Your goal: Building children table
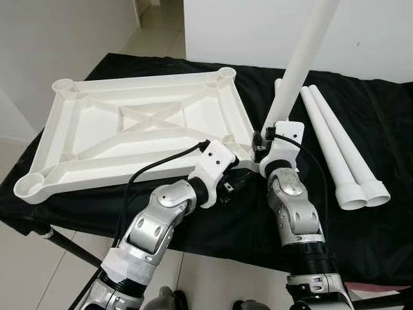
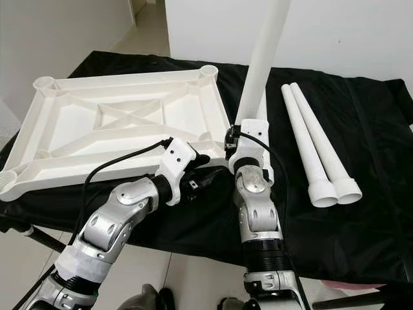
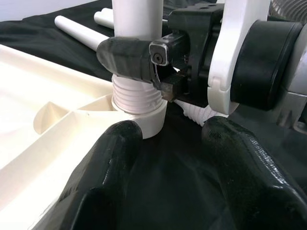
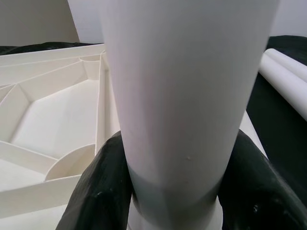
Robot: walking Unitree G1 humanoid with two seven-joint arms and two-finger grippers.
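Note:
The white table top lies upside down on a black cloth, with a round socket at each corner. My right gripper is shut on a white table leg and holds it upright at the near right corner. In the left wrist view the leg's threaded end sits in the corner socket. My left gripper is open just in front of that socket, a little above the cloth, with nothing between its fingers. The right wrist view has the black fingers on both sides of the leg.
Two more white legs lie side by side on the cloth to the right, and a third lies behind the upright one. The cloth-covered table ends close to my arms. A white wall stands behind and pale floor lies to the left.

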